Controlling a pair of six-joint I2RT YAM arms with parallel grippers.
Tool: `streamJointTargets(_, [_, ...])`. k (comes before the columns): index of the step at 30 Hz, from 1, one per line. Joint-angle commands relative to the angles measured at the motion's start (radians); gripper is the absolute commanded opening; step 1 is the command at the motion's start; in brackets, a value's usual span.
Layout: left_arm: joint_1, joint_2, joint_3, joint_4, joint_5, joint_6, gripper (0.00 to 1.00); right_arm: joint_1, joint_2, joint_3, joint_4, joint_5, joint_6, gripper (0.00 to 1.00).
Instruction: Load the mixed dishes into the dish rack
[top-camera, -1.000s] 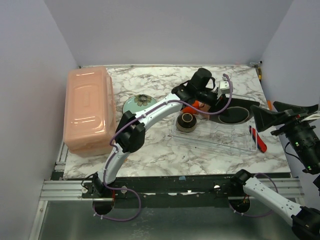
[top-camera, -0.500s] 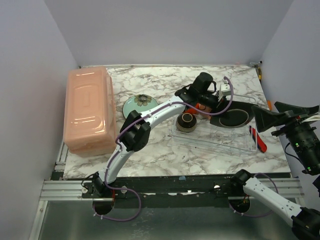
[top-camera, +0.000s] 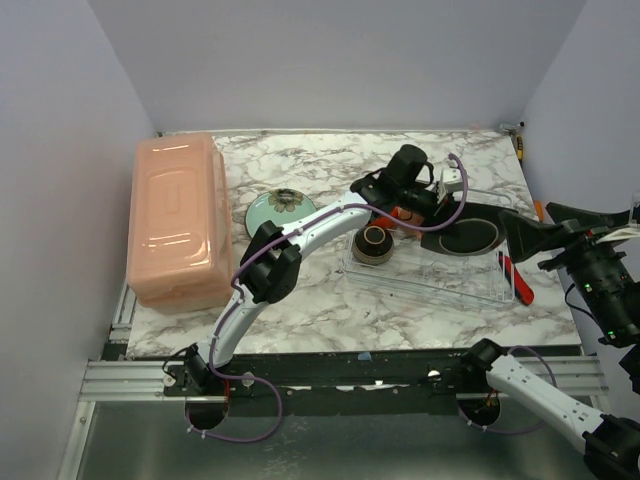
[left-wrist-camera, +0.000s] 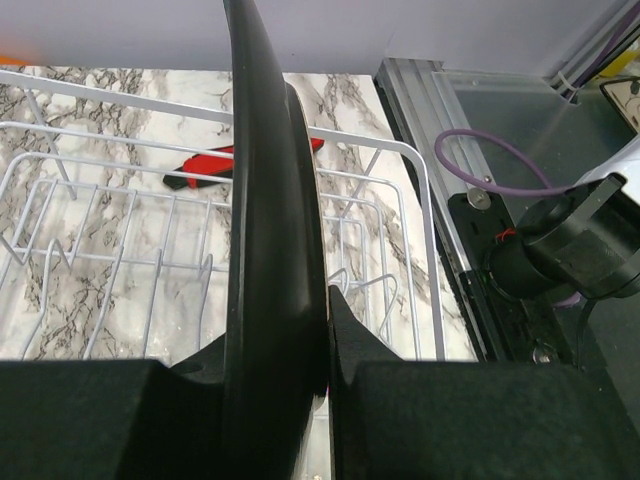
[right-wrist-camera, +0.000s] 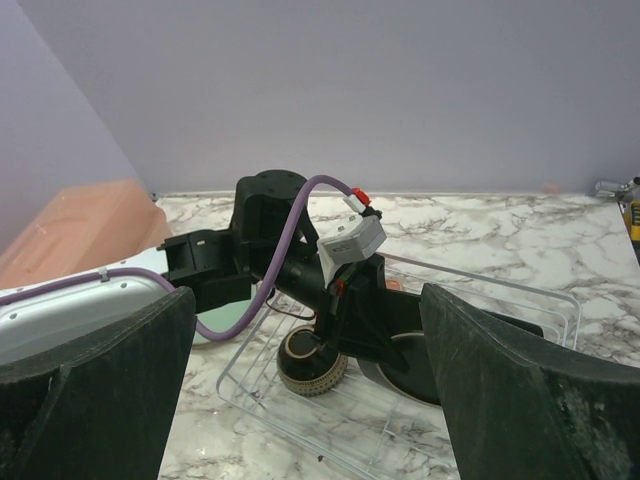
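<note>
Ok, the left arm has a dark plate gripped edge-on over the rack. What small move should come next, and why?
Probably ease the left end effector straight down until the dark plate settles between the wires of the dish rack. It is shut on the plate's rim and the plate does not look seated in a slot, so letting go now might tip it.

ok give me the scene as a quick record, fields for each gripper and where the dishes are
left gripper: shut on dark plate, held on edge over dish rack
right gripper: open, holding nothing, right of the rack
dark brown bowl: in rack, left end
teal plate: on table, left of rack
orange bowl: mostly hidden by left arm
</note>
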Motion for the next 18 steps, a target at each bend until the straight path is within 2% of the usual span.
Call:
streamJointTargets(1, [-0.005,-0.081,0.075,0.065,0.033,0.063,0.0,-0.002,-0.01,-0.018,0.027,0.017,-0.02,0.96])
streamJointTargets(13, [-0.016,-0.089,0.086,-0.012,0.038,0.103,0.0,-0.002,-0.01,-0.02,0.027,0.019,-0.018,0.96])
streamJointTargets(18, [-0.017,-0.112,0.074,0.029,0.068,0.076,0.0,-0.002,-0.005,-0.025,0.034,0.014,-0.019,0.96])
